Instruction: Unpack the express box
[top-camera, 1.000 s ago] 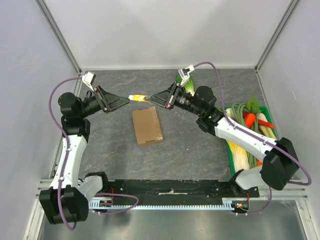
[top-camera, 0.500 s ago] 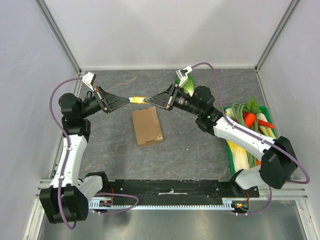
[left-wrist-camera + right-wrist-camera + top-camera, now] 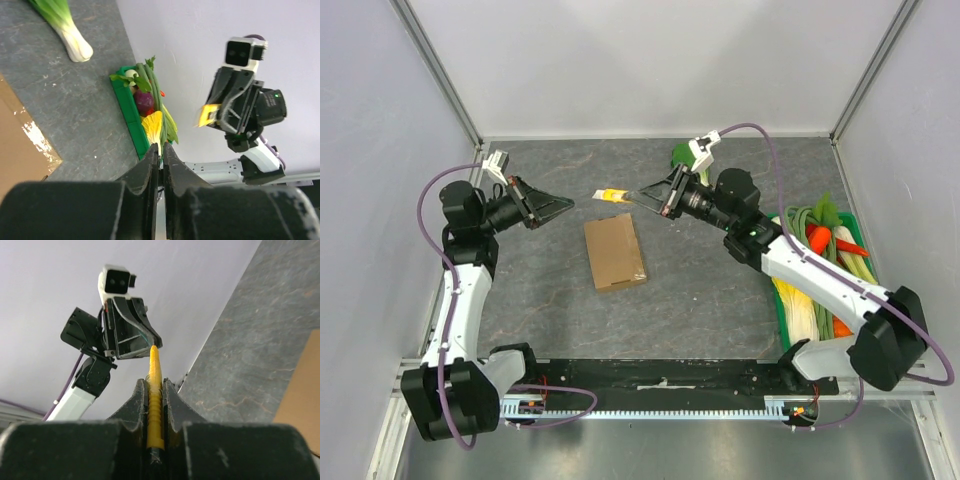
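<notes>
— Change over the last second?
— Left hand (image 3: pixel 568 204) has been drawn back to 9 o'clock of the yellow tool (image 3: pixel 611 195) and pressed together, empty. The tool is now pinched by the right hand (image 3: pixel 638 197) alone.
— And the box (image 3: pixel 614 252)?
— Left flat on the worktop (image 3: pixel 700 300), at 6 o'clock of the tool, apparently unopened. Cutting is judged to be next.

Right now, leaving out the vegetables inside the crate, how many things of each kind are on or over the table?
Cardboard box: 1
Bok choy: 1
Yellow cutter: 1
Green crate: 1
Total: 4
</notes>
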`<state>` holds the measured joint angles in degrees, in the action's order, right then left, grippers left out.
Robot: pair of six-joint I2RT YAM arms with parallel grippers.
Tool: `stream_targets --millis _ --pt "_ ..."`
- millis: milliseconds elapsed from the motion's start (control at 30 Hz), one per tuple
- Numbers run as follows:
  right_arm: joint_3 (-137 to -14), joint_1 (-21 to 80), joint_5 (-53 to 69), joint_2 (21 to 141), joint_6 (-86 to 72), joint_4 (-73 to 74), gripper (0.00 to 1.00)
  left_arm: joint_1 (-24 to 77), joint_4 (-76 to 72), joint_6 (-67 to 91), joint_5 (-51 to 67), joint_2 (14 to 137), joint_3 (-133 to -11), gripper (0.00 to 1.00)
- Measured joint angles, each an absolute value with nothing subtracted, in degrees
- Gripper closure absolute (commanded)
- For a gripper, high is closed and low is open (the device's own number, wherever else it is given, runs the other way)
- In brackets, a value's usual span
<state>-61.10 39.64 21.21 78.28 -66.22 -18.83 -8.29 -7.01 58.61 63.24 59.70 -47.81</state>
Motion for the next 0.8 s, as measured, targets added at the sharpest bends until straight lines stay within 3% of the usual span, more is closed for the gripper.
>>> stream_targets --millis 133,200,267,367,533,800 --pt "-61.1 38.15 19.51 75.77 -64.66 -16.84 1.0 -8.71 -4.27 56.8 62.3 60.66 -47.81 0.81" --pt "-61.12 38.0 19.0 75.37 -64.1 -16.32 1.0 -8.69 -3.7 56.18 61.78 61.01 -47.81 0.51" --pt "-61.19 38.0 18.33 75.37 -63.2 -15.16 1.0 -8.67 -2.46 54.68 61.14 61.3 -47.86 0.34" --pt "-62.41 38.06 16.23 75.4 -59.53 -9.87 1.0 -8.64 2.13 51.83 57.36 61.8 -48.1 0.18" --pt "-66.13 39.07 7.01 75.46 -48.56 0.84 1.0 -7.01 10.68 44.62 47.55 63.61 -48.1 0.13" --pt "-66.46 48.45 -12.43 79.59 -34.85 8.75 1.0 4.84 18.68 37.19 31.66 72.64 -48.38 0.12"
